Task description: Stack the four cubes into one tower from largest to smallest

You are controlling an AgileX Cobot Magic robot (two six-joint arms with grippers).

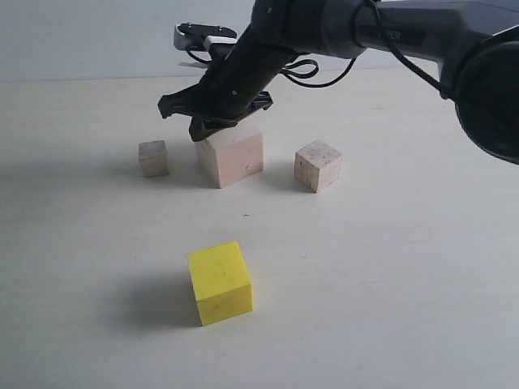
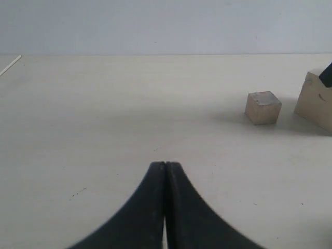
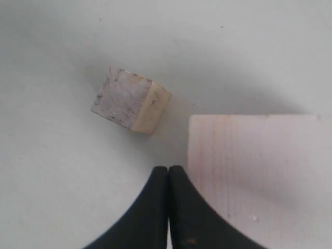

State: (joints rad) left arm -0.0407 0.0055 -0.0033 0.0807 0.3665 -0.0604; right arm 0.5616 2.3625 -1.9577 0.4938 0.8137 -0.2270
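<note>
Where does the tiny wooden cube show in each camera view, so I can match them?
Exterior: the tiny cube stands left of the large cube, apart from it.
Left wrist: the tiny cube sits well ahead of the shut left gripper, near the large cube.
Right wrist: the tiny cube lies just past the shut right gripper, beside the large cube.
Shared landmark: the large cube.

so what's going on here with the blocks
Nothing is stacked yet: all four cubes sit apart on the table. The right pincer, shut and empty, hangs over the large wood cube, at its edge on the tiny cube side. The medium cube sits on the large one's other side, and the yellow cube is alone out front. The left pincer is shut too, holding nothing, over bare table.
</note>
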